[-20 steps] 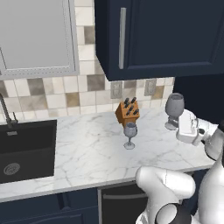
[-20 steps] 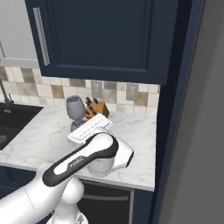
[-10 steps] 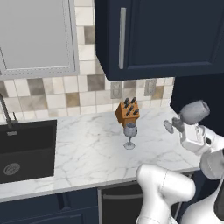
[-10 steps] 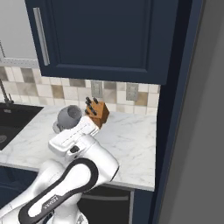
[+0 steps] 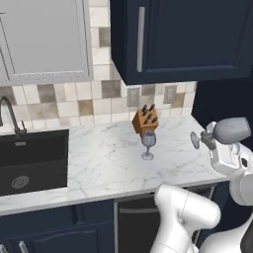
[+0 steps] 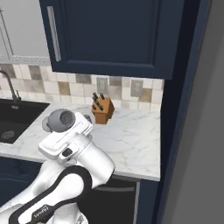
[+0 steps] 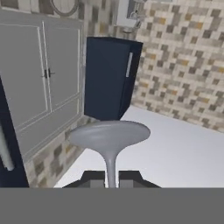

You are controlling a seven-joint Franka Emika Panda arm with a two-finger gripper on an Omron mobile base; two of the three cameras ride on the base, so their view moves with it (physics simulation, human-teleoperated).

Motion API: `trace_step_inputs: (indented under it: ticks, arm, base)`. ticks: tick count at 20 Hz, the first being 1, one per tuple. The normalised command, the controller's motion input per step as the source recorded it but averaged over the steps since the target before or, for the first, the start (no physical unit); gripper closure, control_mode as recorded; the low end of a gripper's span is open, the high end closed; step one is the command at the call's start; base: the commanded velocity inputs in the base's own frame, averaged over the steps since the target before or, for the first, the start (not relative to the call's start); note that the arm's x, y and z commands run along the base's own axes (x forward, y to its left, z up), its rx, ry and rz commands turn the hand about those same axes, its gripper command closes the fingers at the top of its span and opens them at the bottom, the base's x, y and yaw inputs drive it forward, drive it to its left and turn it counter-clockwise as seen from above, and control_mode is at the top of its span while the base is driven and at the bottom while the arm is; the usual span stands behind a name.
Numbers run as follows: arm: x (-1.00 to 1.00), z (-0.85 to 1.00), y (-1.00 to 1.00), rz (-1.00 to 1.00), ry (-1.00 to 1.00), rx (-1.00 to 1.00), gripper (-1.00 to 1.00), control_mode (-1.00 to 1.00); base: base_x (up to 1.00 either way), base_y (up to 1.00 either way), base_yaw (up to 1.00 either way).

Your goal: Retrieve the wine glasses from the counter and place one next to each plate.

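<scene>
My gripper (image 5: 208, 140) is shut on the thin stem of a clear greyish wine glass (image 5: 230, 130), which it carries tipped on its side above the right end of the marble counter (image 5: 99, 158). In the hand view the stem rises between the finger tips of the gripper (image 7: 110, 179) to the glass's round foot (image 7: 109, 133). In the right base view the held glass (image 6: 59, 120) lies over the white hand, above the counter (image 6: 131, 140). A second wine glass (image 5: 148, 144) stands upright on the counter in front of the knife block. The plates are out of view.
A wooden knife block (image 5: 146, 120) stands by the tiled wall, also in the right view (image 6: 103, 111). A black sink (image 5: 29, 160) with a faucet (image 5: 12, 116) lies at the left. Dark navy cabinets (image 5: 188, 39) hang overhead, and a tall navy panel (image 6: 183, 109) ends the counter.
The held glass has swung to the right, away from the knife block, and tipped from upright onto its side. The glass on the counter has not moved.
</scene>
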Motion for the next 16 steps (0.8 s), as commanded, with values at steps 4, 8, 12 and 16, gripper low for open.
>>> trace_step_inputs:
  ticks: [4, 8, 12, 16]
  arm:
    - [0.00, 0.00, 0.00, 0.00, 0.00, 0.00, 1.00, 1.00]
    - [0.00, 0.00, 0.00, 0.00, 0.00, 0.00, 1.00, 1.00]
    - [0.00, 0.00, 0.00, 0.00, 0.00, 0.00, 1.00, 1.00]
    - [0.00, 0.00, 0.00, 0.00, 0.00, 0.00, 1.00, 1.00]
  base:
    - [-0.57, 0.67, 0.00]
    - [-0.53, 0.95, 0.00]
    - [-0.71, 1.00, 0.09]
    - [-0.67, 0.98, 0.46]
